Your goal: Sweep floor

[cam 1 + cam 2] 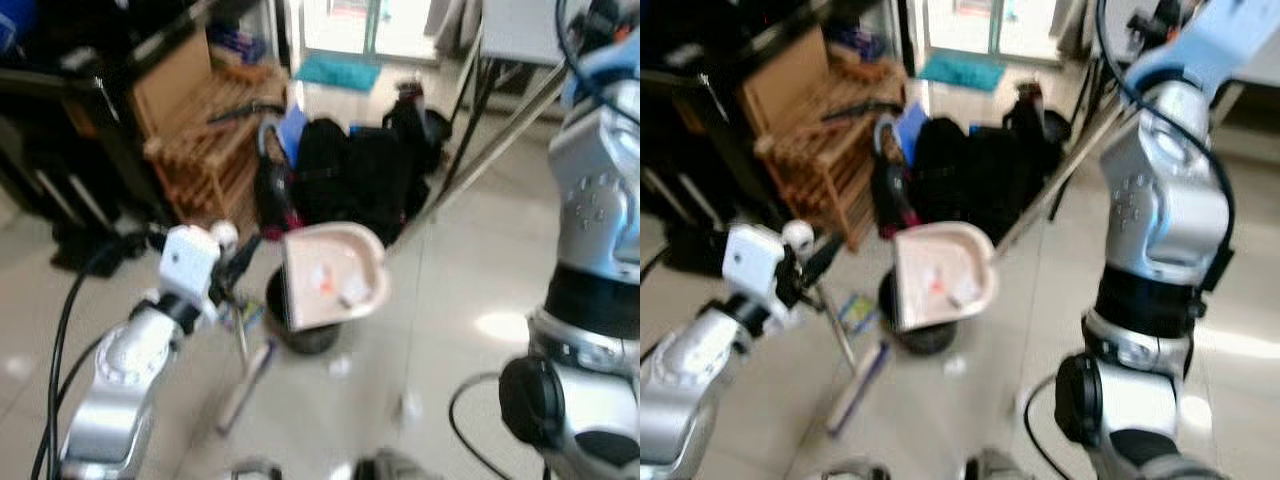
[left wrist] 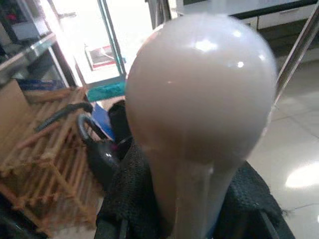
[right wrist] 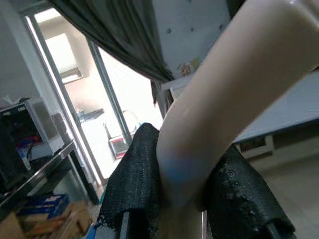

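My left gripper [image 1: 238, 262] is shut on the handle of a broom. A beige dustpan [image 1: 335, 275] is tipped up on edge over a small black bin [image 1: 300, 330], with a few scraps of litter inside it. In the left wrist view the handle's rounded end [image 2: 199, 84] sits between my black fingers [image 2: 124, 199]. My right gripper [image 3: 184, 199] is shut on a beige handle [image 3: 224, 89], held high at the right. The dustpan's long silver pole [image 1: 490, 150] slants down from there to the pan. Small white scraps [image 1: 340, 367] lie on the tiles near the bin.
A wooden slatted rack [image 1: 200, 150] stands at the back left. Black bags [image 1: 350, 170] are piled behind the bin. The broom's pale head is at the floor in front of the bin. A black cable [image 1: 470, 410] loops by my right arm. A teal mat [image 1: 340, 72] lies at a glass door.
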You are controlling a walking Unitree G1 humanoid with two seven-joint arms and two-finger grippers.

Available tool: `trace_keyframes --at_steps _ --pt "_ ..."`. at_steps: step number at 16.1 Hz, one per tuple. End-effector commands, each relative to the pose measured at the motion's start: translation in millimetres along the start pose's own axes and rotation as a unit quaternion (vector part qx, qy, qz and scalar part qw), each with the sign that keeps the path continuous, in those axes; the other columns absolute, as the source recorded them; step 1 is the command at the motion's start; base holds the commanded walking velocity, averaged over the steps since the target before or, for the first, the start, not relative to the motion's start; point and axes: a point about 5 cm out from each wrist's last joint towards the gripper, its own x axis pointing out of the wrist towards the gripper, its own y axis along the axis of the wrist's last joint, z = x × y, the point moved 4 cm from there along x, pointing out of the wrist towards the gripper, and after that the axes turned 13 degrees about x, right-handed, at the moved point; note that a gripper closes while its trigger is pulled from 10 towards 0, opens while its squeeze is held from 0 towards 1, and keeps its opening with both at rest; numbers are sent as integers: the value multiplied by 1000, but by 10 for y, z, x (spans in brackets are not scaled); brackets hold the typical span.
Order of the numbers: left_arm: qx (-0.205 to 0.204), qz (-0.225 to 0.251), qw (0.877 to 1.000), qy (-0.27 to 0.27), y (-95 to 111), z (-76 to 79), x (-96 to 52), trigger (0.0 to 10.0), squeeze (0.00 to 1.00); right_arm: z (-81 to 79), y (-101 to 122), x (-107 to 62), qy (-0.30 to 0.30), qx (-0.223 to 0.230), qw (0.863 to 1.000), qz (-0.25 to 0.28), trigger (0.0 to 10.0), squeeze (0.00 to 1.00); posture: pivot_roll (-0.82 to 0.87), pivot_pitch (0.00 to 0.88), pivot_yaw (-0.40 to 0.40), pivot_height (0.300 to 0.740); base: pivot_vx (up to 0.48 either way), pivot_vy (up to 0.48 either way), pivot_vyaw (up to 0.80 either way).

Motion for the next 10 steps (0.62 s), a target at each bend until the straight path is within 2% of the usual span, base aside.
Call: trace_keyframes --at_steps 1,2,6,7,10 --pt "16 -7 1000 3 -51 -6 -49 10000 0 -250 115 -39 52 20 998 37 10000 0 -18 103 -3 740 0 0 0" --pt "16 -10 1000 0 -77 22 -61 10000 0 -337 104 -61 75 23 996 49 10000 0 -17 104 -3 740 0 0 0" --pt "17 -15 1000 -4 -128 37 -100 10000 0 -501 26 -123 127 16 989 72 10000 0 -15 107 -3 740 0 0 0" --pt "17 -17 1000 -4 -158 39 -121 10000 0 -566 12 -164 147 11 985 93 10000 0 -13 107 -3 740 0 0 0" --pt "17 -21 1000 -6 -172 48 -140 10000 0 -665 4 -223 164 12 979 122 10000 0 -8 114 -4 740 0 0 0"
